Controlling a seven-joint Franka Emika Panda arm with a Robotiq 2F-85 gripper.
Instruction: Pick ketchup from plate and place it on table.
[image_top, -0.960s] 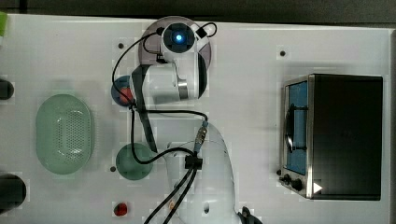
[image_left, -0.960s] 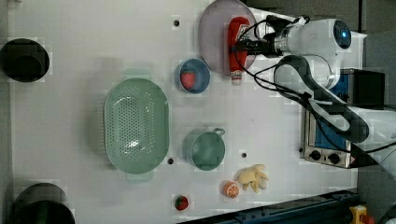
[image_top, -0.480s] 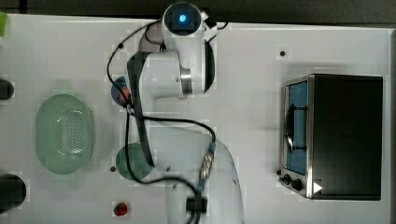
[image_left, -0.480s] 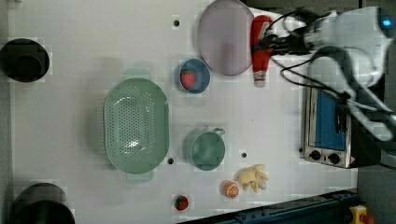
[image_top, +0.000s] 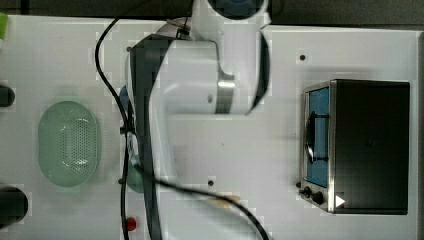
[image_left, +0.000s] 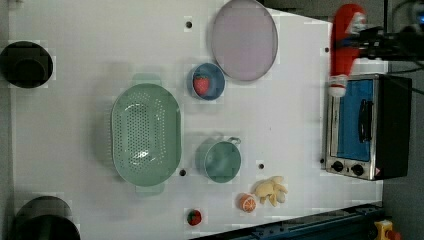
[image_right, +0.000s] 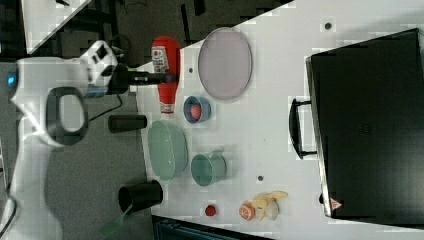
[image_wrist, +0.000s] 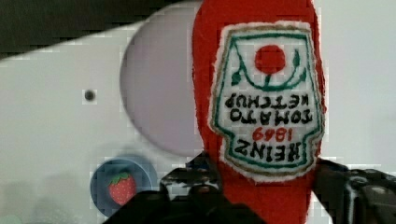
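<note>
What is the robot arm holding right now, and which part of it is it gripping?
The ketchup bottle, lifted clear of the plate. The gripper has its jaws clamped across the bottle's body, about midway along, at the edge of the label.

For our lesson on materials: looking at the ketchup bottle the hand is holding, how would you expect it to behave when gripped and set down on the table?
The ketchup bottle has a stitched label and fuzzy edges, so it is probably soft fabric: light, squashy under the hand, unlikely to slip or break. It is long and narrow with a small cap, so on the table it would probably tip if stood up.
</note>
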